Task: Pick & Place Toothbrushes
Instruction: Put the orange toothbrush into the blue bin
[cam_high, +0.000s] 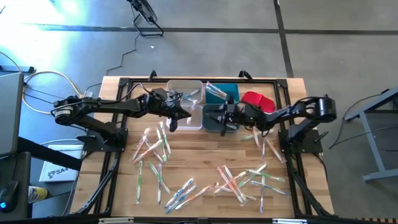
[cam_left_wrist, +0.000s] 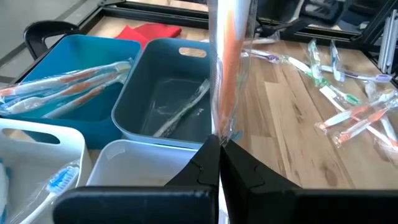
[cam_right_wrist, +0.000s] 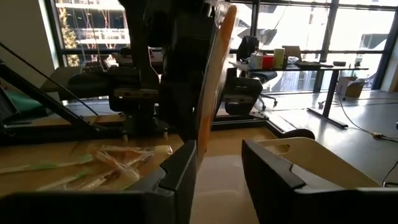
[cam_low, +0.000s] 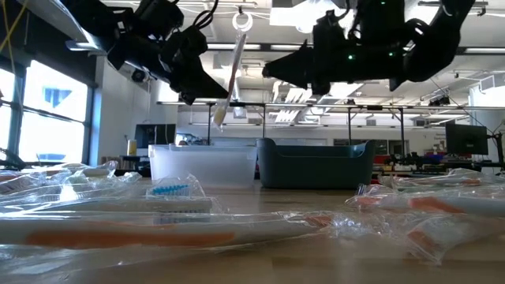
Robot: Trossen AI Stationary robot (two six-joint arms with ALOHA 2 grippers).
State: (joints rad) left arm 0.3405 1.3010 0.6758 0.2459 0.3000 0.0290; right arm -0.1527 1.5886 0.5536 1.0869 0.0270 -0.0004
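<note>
My left gripper (cam_high: 173, 121) hovers over the near white bin (cam_high: 191, 116), shut on an orange toothbrush (cam_low: 233, 71) in a clear wrapper. My right gripper (cam_right_wrist: 227, 168) hangs open above the grey bin (cam_high: 217, 119), pointing level at that toothbrush (cam_right_wrist: 208, 81) and a little short of it, with nothing between its fingers. Many other wrapped toothbrushes (cam_high: 239, 180) lie flat on the wooden table. A few lie in the blue bin (cam_left_wrist: 68, 81) and one lies in the grey bin (cam_left_wrist: 177, 112). My left gripper pinches the wrapped orange toothbrush near its lower end (cam_left_wrist: 222, 127) between its two fingers (cam_left_wrist: 205, 158). The fingers slant slightly down from the table's left and lie across it. The toothbrush stands nearly upright above the fingers, leaning a little and lifted clear over the bins.
Four bins stand together at the table's far middle: two white (cam_high: 185, 90), one blue (cam_high: 219, 93) and one grey. A red cloth-like piece (cam_high: 258, 99) lies to their right. Loose toothbrushes cover the near half of the table (cam_high: 152, 146).
</note>
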